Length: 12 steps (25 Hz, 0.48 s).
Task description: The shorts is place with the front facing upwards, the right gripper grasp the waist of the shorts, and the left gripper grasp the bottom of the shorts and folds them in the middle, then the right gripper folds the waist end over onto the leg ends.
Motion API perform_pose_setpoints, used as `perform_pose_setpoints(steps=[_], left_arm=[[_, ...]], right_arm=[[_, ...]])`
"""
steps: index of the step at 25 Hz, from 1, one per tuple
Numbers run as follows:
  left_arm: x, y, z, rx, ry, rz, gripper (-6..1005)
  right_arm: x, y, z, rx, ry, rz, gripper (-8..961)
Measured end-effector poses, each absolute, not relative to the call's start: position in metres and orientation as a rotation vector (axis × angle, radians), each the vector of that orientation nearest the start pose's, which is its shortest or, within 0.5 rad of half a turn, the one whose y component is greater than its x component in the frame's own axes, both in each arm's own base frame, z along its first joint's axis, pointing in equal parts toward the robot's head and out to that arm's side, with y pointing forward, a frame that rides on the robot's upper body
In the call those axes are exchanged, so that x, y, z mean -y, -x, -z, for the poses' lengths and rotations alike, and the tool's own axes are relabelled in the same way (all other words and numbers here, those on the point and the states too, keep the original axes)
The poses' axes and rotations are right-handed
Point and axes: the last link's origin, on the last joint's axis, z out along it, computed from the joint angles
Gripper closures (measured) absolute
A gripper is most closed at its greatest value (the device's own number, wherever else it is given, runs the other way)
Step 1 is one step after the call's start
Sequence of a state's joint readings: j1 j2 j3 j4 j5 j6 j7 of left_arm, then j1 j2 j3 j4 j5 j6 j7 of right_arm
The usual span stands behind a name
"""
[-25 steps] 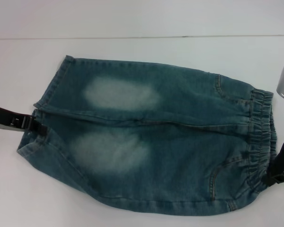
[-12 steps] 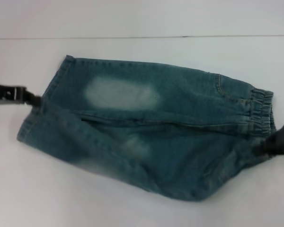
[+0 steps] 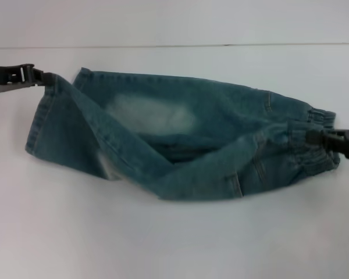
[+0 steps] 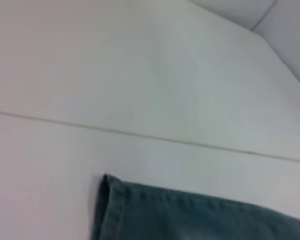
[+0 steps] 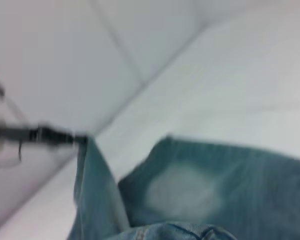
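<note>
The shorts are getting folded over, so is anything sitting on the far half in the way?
Nothing visible is. The far half of the shorts lies bare; the left tool and right tool lift the near edge over it.

The denim shorts (image 3: pixel 180 139) lie on the white desk (image 3: pixel 174 244), half folded along their length: the near leg is lifted and drawn over the far one, its back side showing. The far leg lies flat with a pale faded patch (image 3: pixel 151 115) facing up. The bottom of the shorts (image 3: pixel 46 122) is at the left; its near hem rises to the left gripper (image 3: pixel 43 77), which pinches its corner above the desk. The ruffled waist (image 3: pixel 317 139) is at the right, bunched where the right gripper (image 3: pixel 311 138) clamps it. A fold line runs slantwise from the left hem down to the near middle edge.
</note>
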<state>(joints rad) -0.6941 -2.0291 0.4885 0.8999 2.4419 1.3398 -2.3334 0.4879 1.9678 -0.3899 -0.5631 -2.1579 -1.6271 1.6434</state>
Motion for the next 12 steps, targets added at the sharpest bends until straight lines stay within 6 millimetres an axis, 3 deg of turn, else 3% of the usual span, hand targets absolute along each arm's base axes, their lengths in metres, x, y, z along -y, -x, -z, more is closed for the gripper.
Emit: perform_pose_setpoints(steps=[12], left_arm=[[-0.422,0.287,-0.056,1.389,1.977,0.405,986]], right_arm=[[-0.303,-0.343,-0.044,-1.190,2.215,-0.919,916]])
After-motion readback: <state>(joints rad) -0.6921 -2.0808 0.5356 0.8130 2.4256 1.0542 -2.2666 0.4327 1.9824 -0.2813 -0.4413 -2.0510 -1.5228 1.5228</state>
